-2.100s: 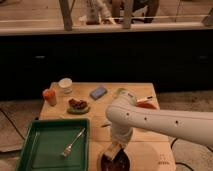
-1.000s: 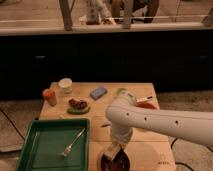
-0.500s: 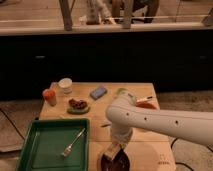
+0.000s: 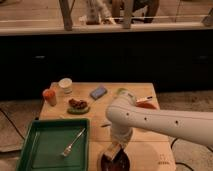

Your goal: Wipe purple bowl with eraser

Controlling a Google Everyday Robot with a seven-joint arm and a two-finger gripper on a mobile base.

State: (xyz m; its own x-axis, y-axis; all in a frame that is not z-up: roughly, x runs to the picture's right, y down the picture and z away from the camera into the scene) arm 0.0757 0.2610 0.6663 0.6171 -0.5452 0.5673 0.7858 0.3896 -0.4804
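The purple bowl (image 4: 116,162), very dark and round, sits at the front edge of the wooden table (image 4: 145,150), right of the green tray. The tan eraser (image 4: 112,150) rests on the bowl's far-left rim, under the end of my white arm. My gripper (image 4: 115,146) points down right over the bowl and appears to hold the eraser against it. The arm comes in from the right and hides part of the bowl's far side.
A green tray (image 4: 30,152) with a fork (image 4: 73,142) lies front left. Behind it stand a green saucer with brown food (image 4: 78,105), an orange cup (image 4: 49,96), a white cup (image 4: 65,85) and a blue block (image 4: 98,92). An orange-red bowl (image 4: 146,104) peeks out behind the arm.
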